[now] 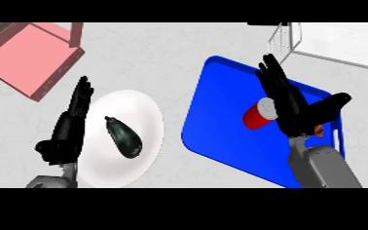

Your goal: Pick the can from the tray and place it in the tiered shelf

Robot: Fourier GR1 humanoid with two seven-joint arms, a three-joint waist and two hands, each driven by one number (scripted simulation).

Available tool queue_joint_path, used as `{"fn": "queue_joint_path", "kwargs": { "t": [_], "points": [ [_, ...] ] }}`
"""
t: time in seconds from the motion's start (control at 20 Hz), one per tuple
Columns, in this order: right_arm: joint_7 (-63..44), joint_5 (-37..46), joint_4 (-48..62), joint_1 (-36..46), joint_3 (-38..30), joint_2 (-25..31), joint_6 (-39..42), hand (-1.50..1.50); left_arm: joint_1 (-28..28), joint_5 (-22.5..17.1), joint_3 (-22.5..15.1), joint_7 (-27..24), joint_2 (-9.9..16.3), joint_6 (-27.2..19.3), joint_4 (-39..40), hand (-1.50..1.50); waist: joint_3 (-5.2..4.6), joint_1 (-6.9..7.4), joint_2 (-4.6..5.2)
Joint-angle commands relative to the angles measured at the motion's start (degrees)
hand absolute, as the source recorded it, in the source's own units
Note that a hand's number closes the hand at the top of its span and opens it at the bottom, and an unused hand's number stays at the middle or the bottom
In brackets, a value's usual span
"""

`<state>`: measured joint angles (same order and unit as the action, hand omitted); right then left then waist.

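Head view, looking steeply down on a light counter (pixel 179 44).

Right side of frame: blue tray (pixel 223 126), tilted, running from upper centre toward lower right. Red can (pixel 259 115) with a pale lid stands upright on the tray, right of the tray's middle. Right hand (pixel 291 102) comes in from the lower right edge, above the tray, fingers straight and pointing to the upper left, thumb spread out to the right. Hand holds something brown under its palm, mostly hidden. Fingers sit just beside the can on its right and overlap its edge; cannot tell if they touch it.

Upper right corner: wire-frame shelf (pixel 287 41) with a white surface, only partly in frame, just past the tray's top edge. Can is well apart from it.

Centre left: white plate (pixel 144 112) with a dark green, long vegetable (pixel 123 137) lying on it, across the middle of the plate.

Left hand (pixel 68 126) shows at the lower left, just beside the plate's left rim, fingers straight and pointing up. Open, resting, holds nothing.

Upper left corner: pink box (pixel 32 58), open-topped, tilted, cut off by the frame edge, well apart from the plate.
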<state>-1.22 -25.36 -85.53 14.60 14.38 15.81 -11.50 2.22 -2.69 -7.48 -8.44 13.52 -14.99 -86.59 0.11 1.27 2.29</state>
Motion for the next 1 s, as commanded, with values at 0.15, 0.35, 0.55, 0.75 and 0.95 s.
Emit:
{"fn": "queue_joint_path", "kwargs": {
  "t": [0.15, 0.35, 0.55, 0.75, 0.95],
  "points": [
    [4.5, 0.8, 1.1, 2.7, -10.5, 15.5, 9.3, 1.50, -3.1, -6.2, 3.2, 10.2, 1.5, 4.2, 6.2, 0.00, -0.04, -1.54, -2.07],
    [-0.5, 14.6, 10.5, -0.1, -9.3, 29.1, 6.3, 1.50, -3.4, -9.3, 2.7, 15.4, 0.6, 6.6, 9.1, 0.00, -0.37, -1.75, -0.92],
    [6.8, 3.8, 18.7, 0.0, -15.7, 26.7, 18.8, -1.50, -0.8, -12.2, 3.8, 22.4, 2.7, 10.2, 9.0, 0.00, -0.04, -1.16, -2.08],
    [18.6, 5.9, 27.2, 1.3, -15.5, 29.0, 30.9, -1.50, 0.3, -12.1, 4.8, 24.1, 3.4, 9.9, 8.4, 0.00, 0.00, -0.62, -2.02],
    [13.3, 4.5, 18.7, 0.6, -13.5, 33.0, 38.8, -1.50, -1.0, -10.5, 3.2, 24.6, 1.8, 8.3, 7.0, 0.00, -0.11, -1.33, -2.42]
  ]
}}
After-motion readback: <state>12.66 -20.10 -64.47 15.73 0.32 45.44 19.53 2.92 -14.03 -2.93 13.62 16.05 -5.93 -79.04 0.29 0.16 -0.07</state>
